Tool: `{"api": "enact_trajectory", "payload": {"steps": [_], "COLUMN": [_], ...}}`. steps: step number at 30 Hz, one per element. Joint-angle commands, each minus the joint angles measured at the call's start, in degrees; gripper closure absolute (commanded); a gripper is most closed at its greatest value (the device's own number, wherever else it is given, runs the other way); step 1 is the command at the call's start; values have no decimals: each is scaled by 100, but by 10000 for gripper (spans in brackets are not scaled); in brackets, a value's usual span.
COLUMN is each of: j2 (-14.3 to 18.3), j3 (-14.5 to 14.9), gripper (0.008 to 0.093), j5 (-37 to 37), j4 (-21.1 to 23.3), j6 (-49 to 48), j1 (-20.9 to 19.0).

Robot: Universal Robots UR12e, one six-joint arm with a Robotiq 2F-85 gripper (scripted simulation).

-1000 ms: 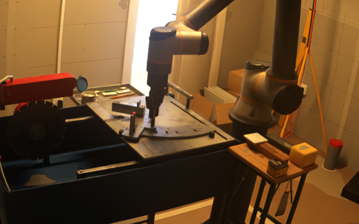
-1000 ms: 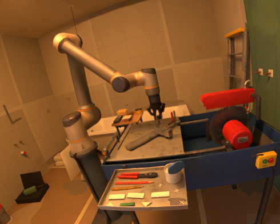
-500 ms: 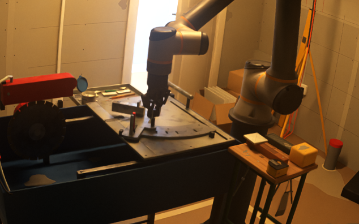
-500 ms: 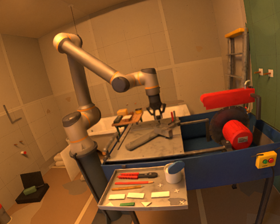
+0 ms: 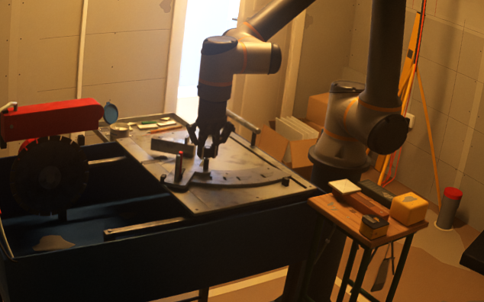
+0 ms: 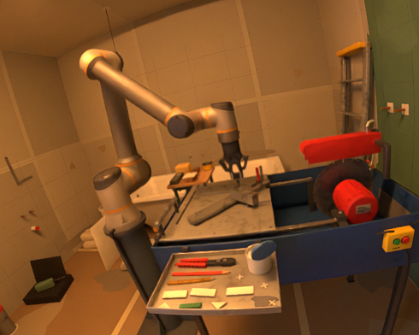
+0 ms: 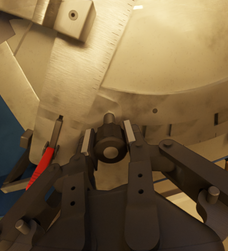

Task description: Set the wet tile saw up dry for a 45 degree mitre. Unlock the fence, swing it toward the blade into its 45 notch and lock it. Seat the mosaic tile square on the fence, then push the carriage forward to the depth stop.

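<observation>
The fence [image 6: 225, 203] lies across the carriage table [image 5: 217, 167] with its pivot end by the notched arc. A dark knob [image 7: 110, 145] stands upright on the fence's pivot plate. A red-handled lever [image 7: 44, 161] stands just to the side of the knob toward the blade. The blade [image 5: 49, 175] sits under a red guard [image 5: 51, 118] over the blue tray. A white tile [image 5: 344, 186] rests on a wooden side table. My gripper [image 7: 108, 140] points down over the pivot plate and is open around the knob.
The carriage's front edge and the arc's end stops [image 5: 285, 181] lie just beyond the gripper. The side table [image 5: 366, 215] carries a yellow block and a small box. A tool tray [image 6: 215, 282] holds pliers, pencils and tile pieces. A switch box [image 6: 397, 240] hangs off the tray.
</observation>
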State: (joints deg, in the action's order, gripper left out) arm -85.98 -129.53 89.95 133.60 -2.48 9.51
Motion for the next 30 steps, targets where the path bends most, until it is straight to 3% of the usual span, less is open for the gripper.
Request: {"api": "enact_trajectory", "payload": {"steps": [1, 30], "j2": [-2, -2], "j3": [3, 3], "gripper": [934, 934], "j5": [5, 5], "j4": [1, 1], "j6": [135, 4288], "j1": [2, 2]}}
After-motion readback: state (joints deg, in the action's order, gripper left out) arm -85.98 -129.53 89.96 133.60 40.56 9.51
